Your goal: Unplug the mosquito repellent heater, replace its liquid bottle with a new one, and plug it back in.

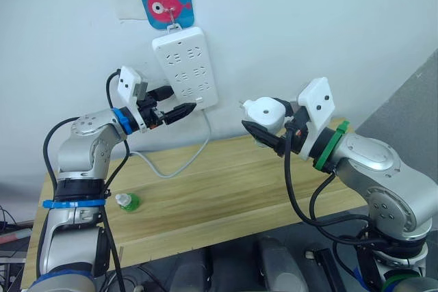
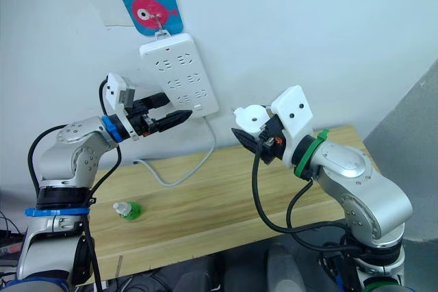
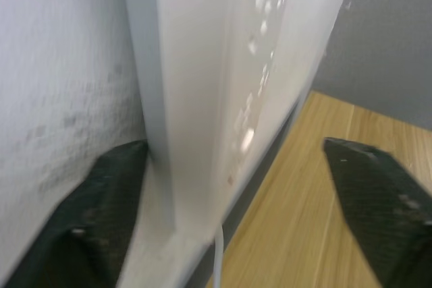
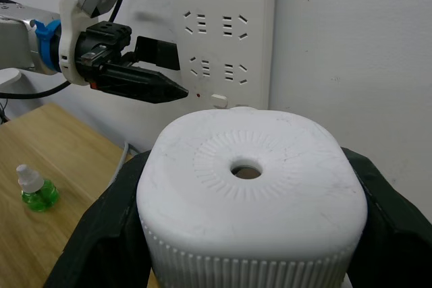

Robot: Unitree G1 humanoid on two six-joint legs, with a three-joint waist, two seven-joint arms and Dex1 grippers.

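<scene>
A pale wall (image 1: pixel 308 25) fills the back of the scene, and a light wooden table (image 1: pixel 226 189) stands against it, its far edge meeting the wall and its near edge running across the lower part of the head views. Most of the tabletop is bare wood, with wide free room between the two arms.

A long white power strip (image 1: pixel 185 66) hangs tilted on the wall from a hook on a blue fish sticker (image 1: pixel 166 1); its white cord (image 1: pixel 179 162) drops from the lower corner, loops over the table's back edge and runs off left.

The left gripper (image 1: pixel 172 109) is raised at the strip's lower left edge. Its two black fingers (image 3: pixel 101 214) stand apart, one on the wall side of the strip's edge, the other out over the table, so the strip's lower corner lies between them; whether either pad touches it cannot be told.

The right gripper (image 1: pixel 268 133) is held in the air just right of the strip, above the table's back edge, clamped on the mosquito repellent heater (image 4: pixel 250 200). Its round vent hole faces the wrist camera, and a black finger presses each ribbed side. Open air separates the heater from the strip's sockets.

A small green liquid bottle (image 1: pixel 127 202) with a white cap stands on the left part of the table, about midway between its back and front edges, well apart from both grippers.
</scene>
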